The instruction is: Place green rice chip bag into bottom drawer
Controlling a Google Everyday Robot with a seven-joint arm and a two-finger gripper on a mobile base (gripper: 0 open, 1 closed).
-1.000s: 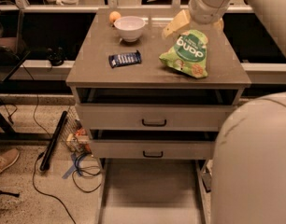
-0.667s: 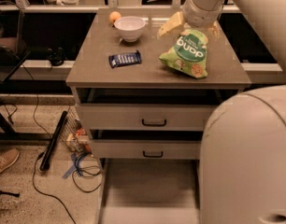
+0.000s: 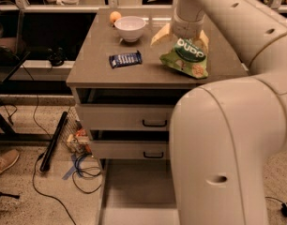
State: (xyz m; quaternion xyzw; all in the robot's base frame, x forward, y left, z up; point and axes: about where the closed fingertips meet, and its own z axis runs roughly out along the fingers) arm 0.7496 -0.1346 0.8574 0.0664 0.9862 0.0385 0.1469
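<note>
Green rice chip bag (image 3: pixel 185 59), a crinkly light-green pouch with a dark-green patch, white lettering and printed pale round chips, is shown lying flat on the right half of a grey-brown table (image 3: pixel 96 67), close to its front edge. The gripper (image 3: pixel 181 40), made of two cream, wedge-shaped fingers on a thick white arm, is held directly above the far end of the pouch. Its fingers are spread wide, one on each side of that end, and nothing is clamped between them; whether they touch the pouch cannot be told. The long axis of the green rice chip bag is seen running from the gripper towards the front edge, so the pouch lies just below and in front of the fingers. A small dark-blue wrapped bar (image 3: pixel 125 59), a smooth white bowl (image 3: pixel 130 27) and an orange fruit (image 3: pixel 115 17) are set to its left, well apart. Below, the bottom drawer (image 3: pixel 134 186), a wide grey tray, is pulled out, partly hidden by the arm.
</note>
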